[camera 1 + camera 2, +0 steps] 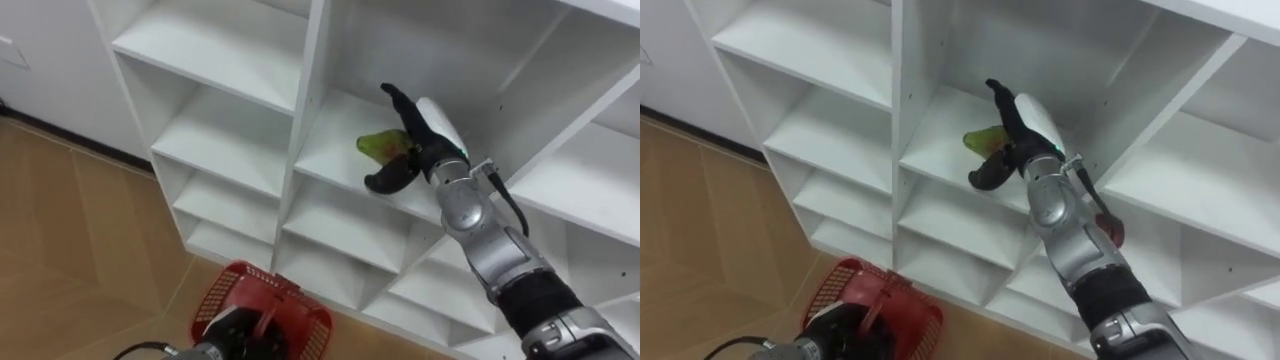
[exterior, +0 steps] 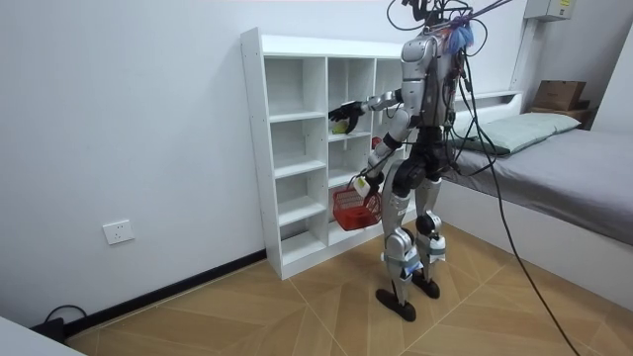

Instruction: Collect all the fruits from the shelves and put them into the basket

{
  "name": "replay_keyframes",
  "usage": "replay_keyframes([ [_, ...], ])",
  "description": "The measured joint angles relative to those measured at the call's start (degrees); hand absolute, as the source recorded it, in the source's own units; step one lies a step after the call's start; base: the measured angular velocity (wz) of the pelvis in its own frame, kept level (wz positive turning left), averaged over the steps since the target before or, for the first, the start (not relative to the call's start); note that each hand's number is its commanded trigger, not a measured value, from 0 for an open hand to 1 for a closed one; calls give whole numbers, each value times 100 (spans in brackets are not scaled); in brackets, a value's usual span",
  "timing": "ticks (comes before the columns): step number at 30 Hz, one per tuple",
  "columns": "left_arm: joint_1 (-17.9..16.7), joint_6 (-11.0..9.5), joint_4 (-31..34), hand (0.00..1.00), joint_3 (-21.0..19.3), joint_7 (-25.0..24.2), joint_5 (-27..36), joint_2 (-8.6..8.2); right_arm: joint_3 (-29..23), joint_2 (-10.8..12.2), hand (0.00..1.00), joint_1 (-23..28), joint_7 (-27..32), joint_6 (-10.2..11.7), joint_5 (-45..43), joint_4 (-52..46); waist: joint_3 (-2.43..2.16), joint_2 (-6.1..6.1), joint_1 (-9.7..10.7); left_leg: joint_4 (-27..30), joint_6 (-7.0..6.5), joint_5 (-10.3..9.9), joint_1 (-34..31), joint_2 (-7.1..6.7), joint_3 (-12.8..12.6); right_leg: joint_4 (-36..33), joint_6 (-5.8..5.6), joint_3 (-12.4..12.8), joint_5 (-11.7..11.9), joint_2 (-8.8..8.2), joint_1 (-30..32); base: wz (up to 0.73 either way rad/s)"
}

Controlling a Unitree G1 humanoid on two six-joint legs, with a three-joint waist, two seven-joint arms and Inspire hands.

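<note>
Bright even room light, soft grey shadows inside the closet (image 1: 303,110) compartments

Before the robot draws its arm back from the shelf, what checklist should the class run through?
1. Right hand is at the green fruit: ok.
2. Fruit is held securely: cannot tell.
3. Fruit is lifted clear of the shelf: cannot tell.
4. Left hand holds the red basket: ok.
5. Basket's open top faces up, ready to take the fruit: ok.
</note>
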State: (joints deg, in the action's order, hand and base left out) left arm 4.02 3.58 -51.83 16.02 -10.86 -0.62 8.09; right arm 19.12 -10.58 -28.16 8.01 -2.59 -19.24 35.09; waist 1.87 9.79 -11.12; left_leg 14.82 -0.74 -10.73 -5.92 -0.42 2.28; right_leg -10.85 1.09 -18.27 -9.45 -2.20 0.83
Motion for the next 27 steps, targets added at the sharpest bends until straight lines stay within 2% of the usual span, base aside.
replay_keyframes([
  [6, 3, 99, 1, 100, 117, 0, 2, -10, 102, -19, 0, -14, 0, 10, 99, 104, 0, -38, 10, 13, -1, 1, -48, -18, 72, 3, -2, -84, -1, -12, 15, 8],
  [15, 59, 102, 1, 100, 117, 0, 107, -76, 101, -39, 0, -79, -1, 8, 92, 334, 2, -41, 27, 39, -2, 0, -55, -23, 89, -4, -3, -90, -2, -6, 14, 0],
  [27, 167, 117, 2, 100, 111, 0, 105, -85, 97, -41, 0, -81, -72, 4, 91, 459, -4, -57, 59, 94, -7, 4, -169, -26, 100, -92, 2, -97, 1, -14, 124, 0],
])
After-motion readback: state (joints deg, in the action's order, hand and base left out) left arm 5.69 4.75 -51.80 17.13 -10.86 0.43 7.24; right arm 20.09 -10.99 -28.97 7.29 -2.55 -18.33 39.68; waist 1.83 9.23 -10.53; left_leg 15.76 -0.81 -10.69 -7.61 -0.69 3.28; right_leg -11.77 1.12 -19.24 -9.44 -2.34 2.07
